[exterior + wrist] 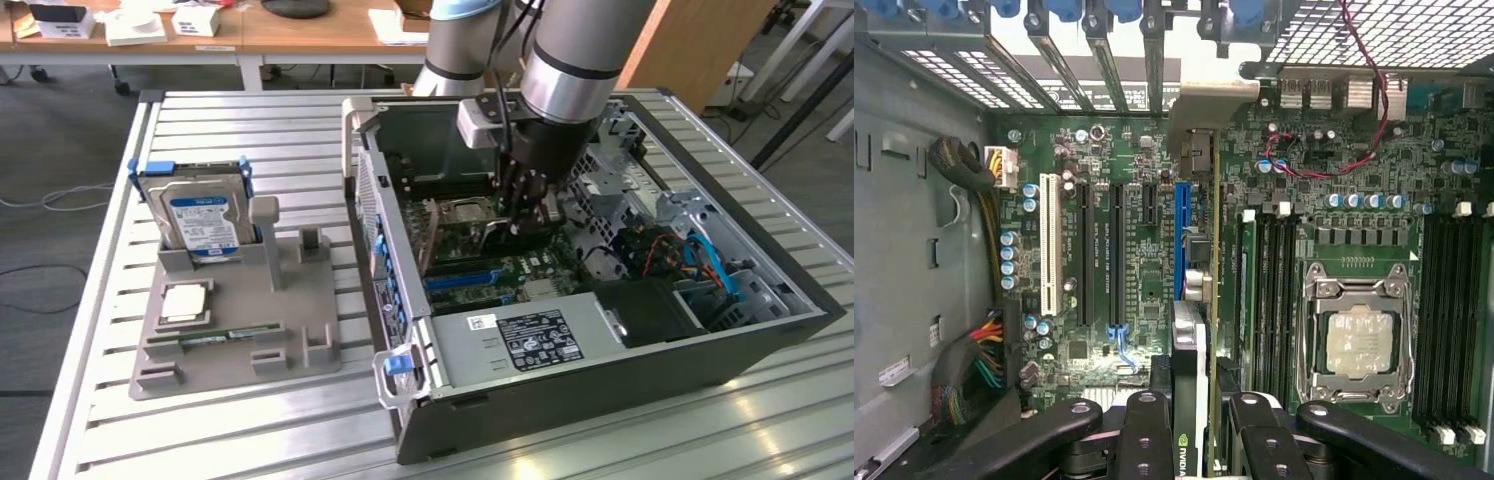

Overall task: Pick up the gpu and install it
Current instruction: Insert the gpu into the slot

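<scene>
While the gripper (527,205) hangs inside the open computer case (601,390) on the bench (240,430), I see it clenched on the gpu (1206,300), which stands edge-on between the fingers (1144,430) above the motherboard (1134,260). The card's long axis runs straight away from the gripper, silvery bracket (1216,95) leading toward the case's rear slot openings. It lies parallel to the blue slot (1180,240), between that slot and the processor socket (1359,335). I judge it not yet seated.
</scene>
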Robot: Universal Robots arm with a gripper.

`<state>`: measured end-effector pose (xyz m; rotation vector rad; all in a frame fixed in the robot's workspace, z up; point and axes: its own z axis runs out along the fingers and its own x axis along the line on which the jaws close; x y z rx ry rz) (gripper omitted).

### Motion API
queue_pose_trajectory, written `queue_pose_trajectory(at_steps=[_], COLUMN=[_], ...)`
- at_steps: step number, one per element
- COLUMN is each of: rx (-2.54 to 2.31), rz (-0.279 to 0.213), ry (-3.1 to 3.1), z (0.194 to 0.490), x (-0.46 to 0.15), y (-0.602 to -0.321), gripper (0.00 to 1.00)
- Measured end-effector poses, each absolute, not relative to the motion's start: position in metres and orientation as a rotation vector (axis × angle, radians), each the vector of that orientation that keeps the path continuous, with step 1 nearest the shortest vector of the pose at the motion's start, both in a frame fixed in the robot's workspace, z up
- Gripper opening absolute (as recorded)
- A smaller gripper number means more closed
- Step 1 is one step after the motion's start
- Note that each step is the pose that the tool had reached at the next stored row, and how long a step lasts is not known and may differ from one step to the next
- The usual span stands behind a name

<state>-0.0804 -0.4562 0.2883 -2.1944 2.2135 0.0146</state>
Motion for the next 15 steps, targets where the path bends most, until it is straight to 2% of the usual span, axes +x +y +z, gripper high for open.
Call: queue_pose_trajectory(at_steps=[15], rx=[-2.194], rz=[0.015], ry=[2.213], z=[0.2858], x=[-0.0877], y=[-0.4561], gripper=[0.27])
